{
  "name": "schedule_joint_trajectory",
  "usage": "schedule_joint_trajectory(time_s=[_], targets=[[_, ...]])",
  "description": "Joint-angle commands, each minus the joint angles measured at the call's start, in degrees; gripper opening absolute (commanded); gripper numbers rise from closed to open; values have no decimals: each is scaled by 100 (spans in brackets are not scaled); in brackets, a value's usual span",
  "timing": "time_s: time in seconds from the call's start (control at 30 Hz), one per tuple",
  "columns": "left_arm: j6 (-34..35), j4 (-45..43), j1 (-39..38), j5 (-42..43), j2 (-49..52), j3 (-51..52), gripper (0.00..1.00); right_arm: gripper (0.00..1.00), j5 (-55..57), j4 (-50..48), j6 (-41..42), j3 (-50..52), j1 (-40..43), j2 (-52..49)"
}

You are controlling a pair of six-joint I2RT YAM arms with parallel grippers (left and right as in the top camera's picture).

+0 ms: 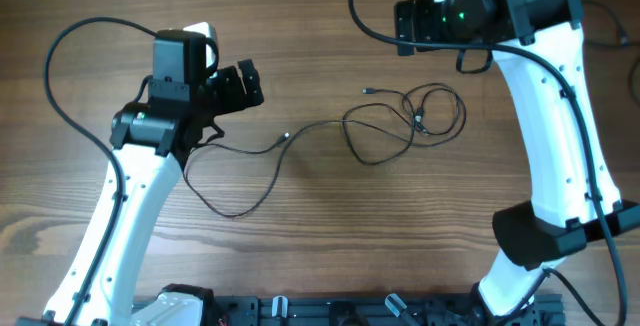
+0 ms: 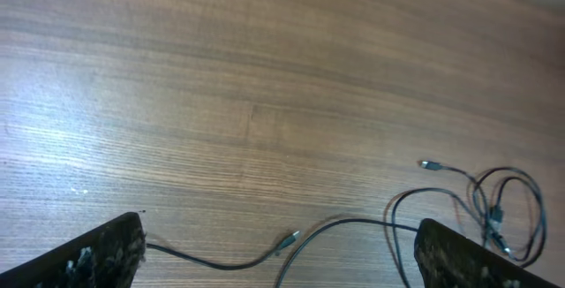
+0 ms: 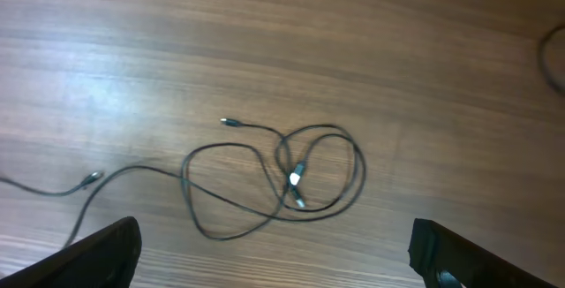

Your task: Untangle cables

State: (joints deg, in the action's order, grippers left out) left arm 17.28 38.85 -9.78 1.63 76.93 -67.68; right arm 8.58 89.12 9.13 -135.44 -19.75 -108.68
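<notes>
Fingertips [image 2: 106,253] of the left end effector [image 2: 282,261] sit at the bottom edge of its wrist view, spread wide, with only wood and wire between them. Right end effector [image 3: 282,257] is likewise wide apart and empty, looking down on the tangle [image 3: 291,178]. Cables [image 1: 418,118] lie flat on the tabletop [image 1: 330,256] between the arms, knotted part nearer the right arm. One long loop [image 1: 237,213] trails off toward the left arm and passes well below its fingers.

Risks, as I judge them:
- The wire is very thin and flush with the wood, so a closing pinch may miss it or scrape the tabletop.
- A grab at the crossing would likely take two strands at once, and pulling then would tighten the tangle.
- A plug could hook inside a coil during a drag.
- The trailing loop could snag on the left arm if it comes down.

Count: two arms, two end effectors, one tangle, one trailing loop, four plug ends [image 3: 228,122] in the right wrist view. That suggests two cables, though strands cannot be traced through the crossing.
</notes>
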Motion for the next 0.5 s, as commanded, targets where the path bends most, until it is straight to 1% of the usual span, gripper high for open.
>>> schedule_joint_trajectory(time_s=[0.0, 0.07, 0.13, 0.2, 0.27, 0.33, 0.4, 0.47], targets=[[-55, 2, 33, 85, -201, -26, 100, 100, 483, 7, 118, 251, -33, 682], [-55, 0, 33, 85, -199, -24, 100, 100, 551, 15, 136, 1003, -24, 1169], [-57, 7, 33, 85, -199, -24, 100, 100, 772, -240, 302, 2367, -15, 1801], [-107, 55, 33, 87, -199, -24, 100, 100, 826, -815, 304, 3882, -15, 2544], [-205, 83, 33, 87, -199, -24, 100, 100, 678, -1172, 302, 4955, -15, 3226], [-208, 83, 33, 83, -199, -24, 100, 100, 570, -1259, 306, 5495, -15, 3654], [-363, 85, 31, 85, -199, -24, 100, 100, 212, -1294, 293, 5967, -15, 4044], [-363, 79, 33, 83, -199, -24, 100, 100, -282, -1508, 170, 6448, -15, 4247]])
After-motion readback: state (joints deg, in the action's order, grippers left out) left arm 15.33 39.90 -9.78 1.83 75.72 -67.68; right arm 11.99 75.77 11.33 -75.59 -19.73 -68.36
